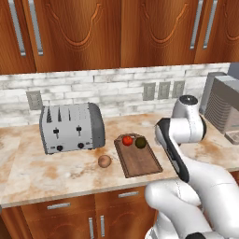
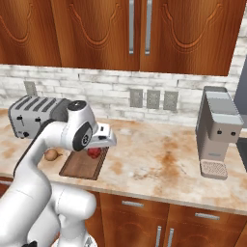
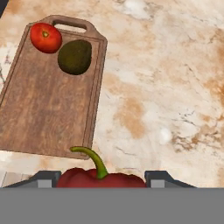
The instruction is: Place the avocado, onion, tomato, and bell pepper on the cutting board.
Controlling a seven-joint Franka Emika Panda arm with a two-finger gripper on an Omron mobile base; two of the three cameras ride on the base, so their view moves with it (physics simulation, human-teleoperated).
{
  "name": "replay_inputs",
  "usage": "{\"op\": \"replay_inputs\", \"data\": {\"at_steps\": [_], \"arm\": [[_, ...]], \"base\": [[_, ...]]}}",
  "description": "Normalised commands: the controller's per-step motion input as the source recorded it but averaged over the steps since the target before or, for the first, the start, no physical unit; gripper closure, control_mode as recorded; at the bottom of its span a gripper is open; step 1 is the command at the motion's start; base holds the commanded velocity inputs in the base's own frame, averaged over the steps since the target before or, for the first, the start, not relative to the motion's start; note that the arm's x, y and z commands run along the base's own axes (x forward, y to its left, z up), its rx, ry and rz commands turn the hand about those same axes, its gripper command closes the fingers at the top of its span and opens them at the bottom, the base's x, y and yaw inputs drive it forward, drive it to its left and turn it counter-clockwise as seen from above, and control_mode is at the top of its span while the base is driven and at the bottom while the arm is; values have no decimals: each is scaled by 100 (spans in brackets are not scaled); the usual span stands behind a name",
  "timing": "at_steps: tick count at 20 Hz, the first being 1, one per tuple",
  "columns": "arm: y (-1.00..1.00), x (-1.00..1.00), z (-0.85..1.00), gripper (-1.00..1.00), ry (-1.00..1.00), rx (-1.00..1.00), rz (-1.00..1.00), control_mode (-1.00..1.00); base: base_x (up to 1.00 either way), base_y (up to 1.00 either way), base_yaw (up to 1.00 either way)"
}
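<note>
On the left of the surface (image 1: 42, 172), a silver toaster (image 1: 71, 127) is seen standing near the brick backsplash. The onion (image 1: 104, 161) is located on bare stone just right of the toaster's front corner and just beside the left long edge of the cutting board (image 1: 140, 163), apart from it. A broad band of open stone is left between the onion and the front edge of the surface.

The cutting board is laid with its handle loop toward the wall. At that handle end the tomato (image 1: 127, 140) and the avocado (image 1: 140, 142) are placed side by side, tomato to the left, so close that contact cannot be judged. The remaining length of the board is bare wood inside the raised rim.

The tool (image 3: 101, 181) is shown in the hand view with the bell pepper (image 3: 99, 177) held between its two fingertips (image 3: 43, 179), the curved green stem pointing toward the board. The pepper is positioned above the near right corner of the board, over the board's edge and the adjoining stone.

To the right of the board, a wide stretch of unobstructed stone is available, bounded at the far right by a grey coffee machine (image 2: 218, 130). Three wall outlets (image 2: 153, 99) are mounted above this stretch.

No legible brand or writing is visible on any item.
</note>
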Motion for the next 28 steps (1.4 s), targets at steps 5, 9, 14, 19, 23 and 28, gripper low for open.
{"op": "replay_inputs", "data": {"at_steps": [5, 9, 14, 19, 23, 28], "arm": [[43, -23, 0, 100, 7, -2, 0, -100], [26, -3, -12, 100, 13, -1, 1, -100], [22, 3, -22, 100, 11, -1, 1, -100], [19, 14, -25, 100, 8, 0, 0, -100], [3, 24, -9, 100, 2, 0, 0, -100], [0, 28, -22, 100, 0, 0, 0, -100]], "base": [[0, 0, 0], [0, 0, 0], [0, 0, 0], [0, 0, 0], [0, 0, 0], [0, 0, 0]]}}
